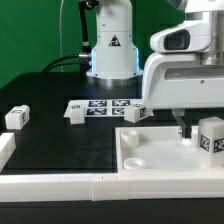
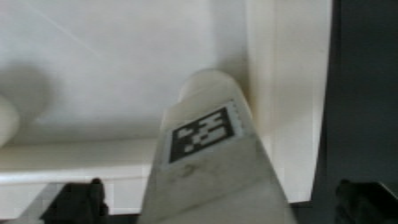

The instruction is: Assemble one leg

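A leg [image 1: 211, 136], a small white block with a black-and-white tag, stands upright at a corner of the large white panel [image 1: 150, 150] on the exterior view's right. My gripper [image 1: 203, 130] hangs over it. In the wrist view the leg [image 2: 214, 150] rises between my two dark fingertips [image 2: 80, 200]. A gap shows on each side, so the gripper [image 2: 222, 205] is open around the leg. The panel [image 2: 107, 60] fills the view behind the leg. Three more legs lie loose on the black table: one [image 1: 17, 117], a second [image 1: 77, 110] and a third [image 1: 135, 113].
The marker board [image 1: 105, 105] lies at the middle of the table, in front of the arm's base [image 1: 112, 50]. A low white wall [image 1: 60, 185] runs along the front edge, with a short piece [image 1: 5, 150] at the exterior view's left.
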Controlling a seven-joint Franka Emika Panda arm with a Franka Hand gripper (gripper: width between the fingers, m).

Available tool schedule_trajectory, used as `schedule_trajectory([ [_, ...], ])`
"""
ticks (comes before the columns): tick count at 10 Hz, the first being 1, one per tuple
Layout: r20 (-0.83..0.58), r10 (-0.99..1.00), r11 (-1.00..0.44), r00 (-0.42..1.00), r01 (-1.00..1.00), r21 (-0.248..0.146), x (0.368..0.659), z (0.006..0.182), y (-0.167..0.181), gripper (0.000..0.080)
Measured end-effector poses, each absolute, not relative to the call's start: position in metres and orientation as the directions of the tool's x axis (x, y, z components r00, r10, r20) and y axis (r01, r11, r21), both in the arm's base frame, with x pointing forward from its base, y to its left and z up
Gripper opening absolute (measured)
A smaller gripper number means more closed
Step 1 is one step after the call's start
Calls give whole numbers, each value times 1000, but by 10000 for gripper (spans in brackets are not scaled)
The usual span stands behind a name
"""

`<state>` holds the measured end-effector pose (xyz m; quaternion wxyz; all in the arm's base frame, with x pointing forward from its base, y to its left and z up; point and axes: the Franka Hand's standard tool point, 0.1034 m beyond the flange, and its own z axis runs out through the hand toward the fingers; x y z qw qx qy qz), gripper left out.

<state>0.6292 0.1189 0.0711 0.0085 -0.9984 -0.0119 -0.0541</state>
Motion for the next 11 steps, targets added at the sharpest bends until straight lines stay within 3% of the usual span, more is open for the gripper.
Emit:
schedule_trajectory([
  [3, 110, 173, -985, 979, 173, 17, 630, 71, 116, 648],
  [5, 110, 172, -985, 979, 172, 17, 630, 71, 115, 381],
  [6, 110, 165, -986, 980, 164, 16, 630, 71, 116, 381],
  [7, 110, 132, -991, 985, 131, 13, 630, 70, 115, 292],
  [8, 109, 133, -991, 985, 132, 13, 630, 70, 115, 292],
  [11, 105, -316, -949, 943, -314, -32, 628, 71, 121, 292],
])
